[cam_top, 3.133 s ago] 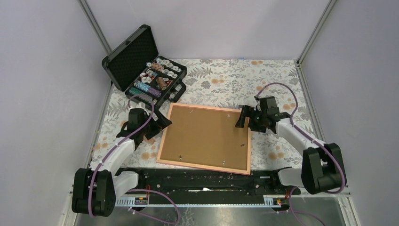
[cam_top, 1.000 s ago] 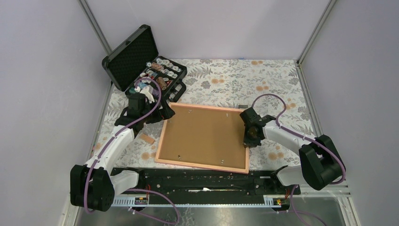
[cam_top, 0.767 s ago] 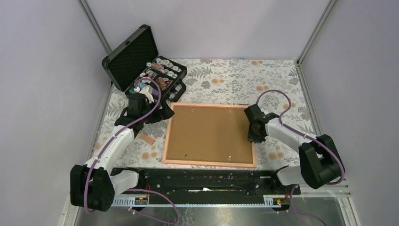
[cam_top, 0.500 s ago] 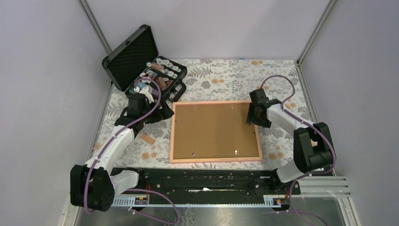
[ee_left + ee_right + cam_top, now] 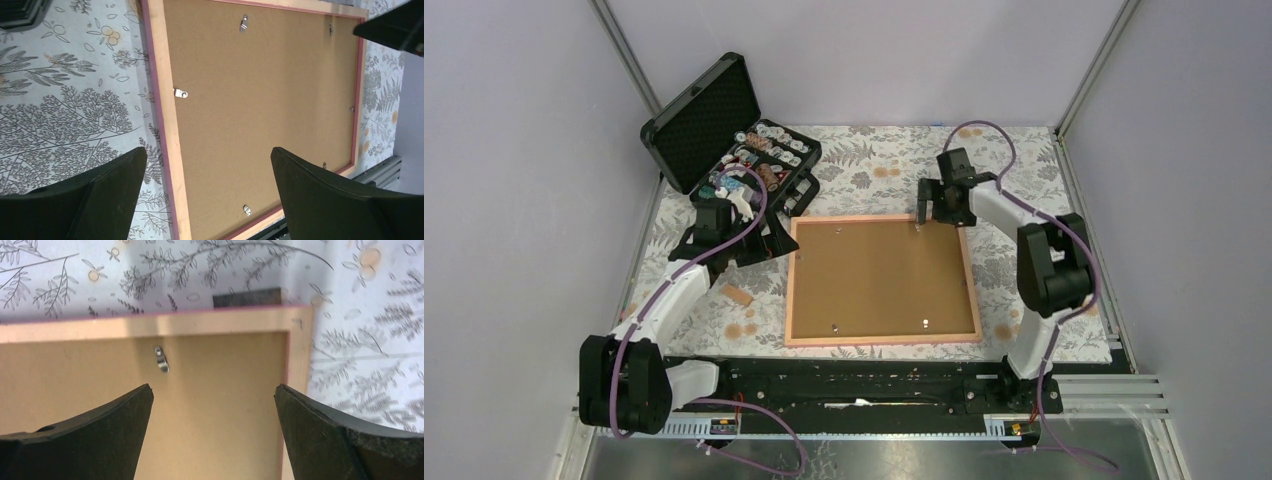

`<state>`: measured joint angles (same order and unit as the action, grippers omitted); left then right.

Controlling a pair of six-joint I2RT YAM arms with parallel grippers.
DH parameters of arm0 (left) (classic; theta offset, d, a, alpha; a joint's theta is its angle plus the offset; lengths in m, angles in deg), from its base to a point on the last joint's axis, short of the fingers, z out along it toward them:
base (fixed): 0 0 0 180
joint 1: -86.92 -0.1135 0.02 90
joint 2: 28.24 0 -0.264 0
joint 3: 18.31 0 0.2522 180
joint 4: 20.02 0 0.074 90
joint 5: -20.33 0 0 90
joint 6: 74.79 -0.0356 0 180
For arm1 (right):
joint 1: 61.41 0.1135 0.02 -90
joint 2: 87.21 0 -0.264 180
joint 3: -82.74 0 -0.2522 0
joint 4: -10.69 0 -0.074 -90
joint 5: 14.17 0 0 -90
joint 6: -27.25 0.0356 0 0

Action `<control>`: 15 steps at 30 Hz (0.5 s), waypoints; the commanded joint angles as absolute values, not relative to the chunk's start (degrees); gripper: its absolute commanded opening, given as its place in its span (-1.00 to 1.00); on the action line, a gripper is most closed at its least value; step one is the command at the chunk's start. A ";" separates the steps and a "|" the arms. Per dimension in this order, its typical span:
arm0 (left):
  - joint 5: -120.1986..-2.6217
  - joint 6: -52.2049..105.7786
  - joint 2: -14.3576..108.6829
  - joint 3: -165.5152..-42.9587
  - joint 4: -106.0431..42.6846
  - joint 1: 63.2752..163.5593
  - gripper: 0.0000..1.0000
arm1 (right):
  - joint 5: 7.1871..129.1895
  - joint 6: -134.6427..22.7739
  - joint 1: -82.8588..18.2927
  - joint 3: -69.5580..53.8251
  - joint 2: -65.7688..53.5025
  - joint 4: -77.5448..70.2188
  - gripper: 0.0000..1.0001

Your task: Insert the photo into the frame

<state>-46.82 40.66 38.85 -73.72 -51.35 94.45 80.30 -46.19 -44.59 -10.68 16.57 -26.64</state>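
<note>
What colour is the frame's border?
The frame has a pale pinkish-orange wooden border with a thin pink edge, clearest in the left wrist view.

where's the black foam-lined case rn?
Top view: the open black foam-lined case sits at far left, just beyond the far-left corner of the pinkish-orange wooden frame.

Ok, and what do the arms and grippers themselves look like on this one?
The left arm and right arm match: white shells, black joints, a purple cable looped along each. The left gripper and right gripper are black, each with two broad wedge-shaped fingers.
</note>
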 commanded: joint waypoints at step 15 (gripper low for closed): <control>-41.72 39.85 37.06 -74.78 -48.83 94.21 0.97 | 82.44 -51.11 -42.44 -5.76 24.80 -29.53 0.99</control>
<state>-43.59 40.53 38.61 -73.72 -51.28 94.45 81.37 -50.06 -43.32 -6.27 24.81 -28.24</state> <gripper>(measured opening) 0.987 0.994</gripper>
